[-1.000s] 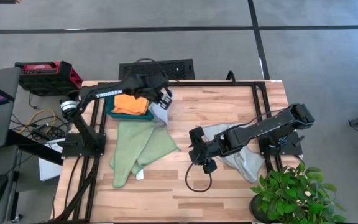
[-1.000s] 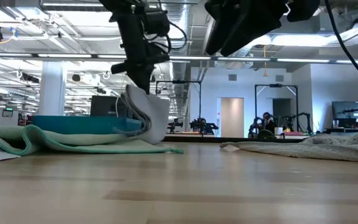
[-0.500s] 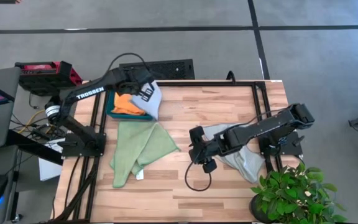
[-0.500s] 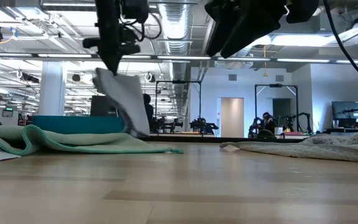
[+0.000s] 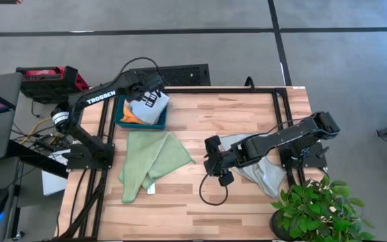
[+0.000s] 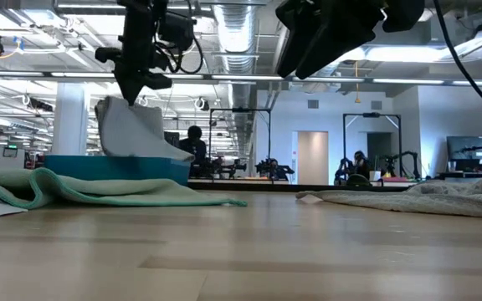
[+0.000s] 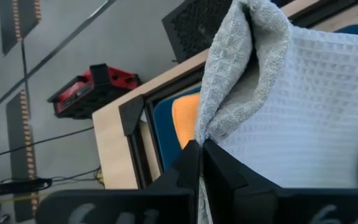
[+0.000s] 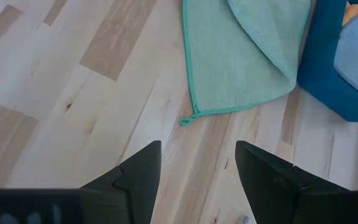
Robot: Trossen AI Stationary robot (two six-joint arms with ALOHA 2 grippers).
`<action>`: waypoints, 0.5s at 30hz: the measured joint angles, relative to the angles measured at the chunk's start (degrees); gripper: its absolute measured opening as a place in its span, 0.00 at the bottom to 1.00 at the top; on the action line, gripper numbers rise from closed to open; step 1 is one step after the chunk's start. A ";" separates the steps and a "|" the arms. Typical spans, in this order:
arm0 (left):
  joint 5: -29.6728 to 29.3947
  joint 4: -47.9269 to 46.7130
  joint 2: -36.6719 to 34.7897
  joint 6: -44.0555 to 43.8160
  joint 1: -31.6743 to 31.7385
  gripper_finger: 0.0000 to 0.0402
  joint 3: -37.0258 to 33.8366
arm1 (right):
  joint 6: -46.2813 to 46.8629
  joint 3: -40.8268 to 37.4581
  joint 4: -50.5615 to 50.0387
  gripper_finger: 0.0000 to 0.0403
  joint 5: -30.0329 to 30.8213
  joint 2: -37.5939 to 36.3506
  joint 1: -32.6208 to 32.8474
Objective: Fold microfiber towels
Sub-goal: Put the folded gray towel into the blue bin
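1. Near the table's (image 5: pixel 247 107) middle, the right gripper (image 5: pixel 215 163) hovers with jaws spread, empty, beside a crumpled grey towel (image 5: pixel 264 171).
2. Mid-left lies the light green towel (image 5: pixel 150 161).
3. At the far-left corner, the left gripper (image 5: pixel 144 94) pinches a folded grey towel (image 5: pixel 150 107) over the teal tray (image 5: pixel 119 119) holding an orange towel (image 5: pixel 130 115).

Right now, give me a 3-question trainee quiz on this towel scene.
1. True or false: the left gripper is shut on the grey towel.
2. What lies in the tray under that towel? A) orange towel B) green towel C) plant
3. Fill in: the right gripper is ____ and holds nothing.

Key: 1 true. 2 A, the orange towel. 3 open.
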 joint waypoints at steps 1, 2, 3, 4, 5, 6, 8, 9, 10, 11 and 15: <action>0.00 0.00 0.54 -0.01 0.26 0.00 0.00 | 0.00 0.00 0.02 0.57 0.00 0.00 0.00; 0.07 0.00 1.24 0.04 0.60 0.00 0.00 | 0.00 0.00 0.04 0.57 0.00 0.00 0.00; 0.13 0.02 2.00 0.20 0.89 0.00 0.00 | 0.00 0.00 0.05 0.57 0.00 0.00 0.00; 0.17 0.04 2.78 0.53 0.99 0.00 0.00 | 0.00 0.00 0.06 0.57 0.00 0.00 0.00; 0.22 0.04 3.41 0.71 1.17 0.00 0.00 | 0.02 0.00 0.06 0.57 0.00 0.00 -0.02; 0.20 0.04 3.92 0.73 1.29 0.00 0.00 | 0.02 -0.01 0.08 0.57 0.02 0.00 -0.02; 0.19 0.10 4.71 0.73 1.61 0.00 0.00 | 0.02 0.00 0.11 0.57 0.01 0.00 0.00; 0.23 0.16 4.97 0.65 1.67 0.00 0.00 | 0.02 -0.01 0.12 0.57 0.02 0.00 0.00; 0.28 0.17 5.17 0.49 1.85 0.00 0.00 | 0.02 0.00 0.13 0.57 0.01 0.00 0.00; 0.46 0.15 5.37 0.49 1.93 0.00 0.00 | 0.02 -0.01 0.15 0.57 0.02 0.00 0.00; 1.81 0.09 5.48 1.59 2.29 0.02 0.00 | -0.02 0.00 0.24 0.57 0.02 0.00 -0.02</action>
